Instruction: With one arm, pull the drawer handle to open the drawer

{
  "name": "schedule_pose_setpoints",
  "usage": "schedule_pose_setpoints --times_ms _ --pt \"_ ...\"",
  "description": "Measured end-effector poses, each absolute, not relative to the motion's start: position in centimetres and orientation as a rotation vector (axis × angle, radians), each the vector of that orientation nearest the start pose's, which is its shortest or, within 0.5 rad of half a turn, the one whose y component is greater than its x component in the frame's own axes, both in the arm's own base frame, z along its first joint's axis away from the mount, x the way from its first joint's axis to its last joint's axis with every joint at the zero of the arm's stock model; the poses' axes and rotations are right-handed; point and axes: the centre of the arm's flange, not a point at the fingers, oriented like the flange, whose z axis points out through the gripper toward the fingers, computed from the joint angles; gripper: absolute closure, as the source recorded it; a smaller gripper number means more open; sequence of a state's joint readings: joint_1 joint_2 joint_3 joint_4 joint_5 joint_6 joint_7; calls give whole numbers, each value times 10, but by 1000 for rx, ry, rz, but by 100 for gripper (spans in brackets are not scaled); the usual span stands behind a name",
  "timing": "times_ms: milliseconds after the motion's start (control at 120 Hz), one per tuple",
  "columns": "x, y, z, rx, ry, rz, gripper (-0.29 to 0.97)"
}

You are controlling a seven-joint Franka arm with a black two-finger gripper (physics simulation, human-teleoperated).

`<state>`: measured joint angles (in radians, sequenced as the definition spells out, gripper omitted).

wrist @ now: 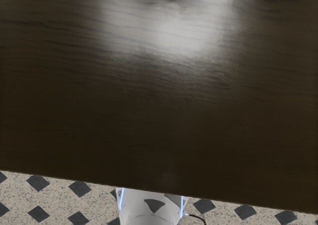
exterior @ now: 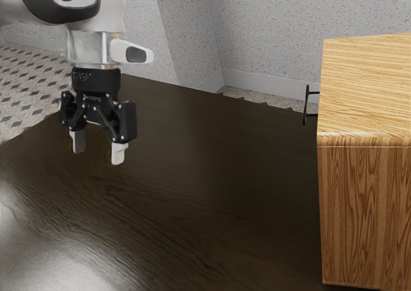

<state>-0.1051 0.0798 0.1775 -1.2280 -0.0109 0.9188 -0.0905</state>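
Observation:
A light wooden cabinet (exterior: 366,156) stands at the exterior view's right on the dark table (exterior: 192,201). A thin black handle (exterior: 309,105) sticks out from its far upper corner, toward the exterior view's left. My gripper (exterior: 98,148) hangs above the table at the exterior view's upper left, far from the handle, pointing down. Its two pale fingertips (exterior: 118,153) stand apart with nothing between them, so it is open. The wrist view looks straight down on the dark table top (wrist: 159,86).
A speckled wall and white baseboard (exterior: 257,79) run behind the table. A tiled floor with dark diamonds (exterior: 26,85) lies beyond the table's edge, with the same tiles (wrist: 59,200) in the wrist view beside the arm's pale base (wrist: 149,207).

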Motion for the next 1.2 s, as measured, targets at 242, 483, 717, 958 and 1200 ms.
schedule_pose_setpoints --times_ms 242,483,717,958,1200 --pt "510 26 757 -3121 -327 6 0" --pt "535 -19 799 -3181 -299 -417 0" --pt "572 -19 758 -3302 -445 -527 0" --pt "607 -61 725 -3395 -489 -696 0" --pt "628 -67 705 -3394 -563 -755 0"
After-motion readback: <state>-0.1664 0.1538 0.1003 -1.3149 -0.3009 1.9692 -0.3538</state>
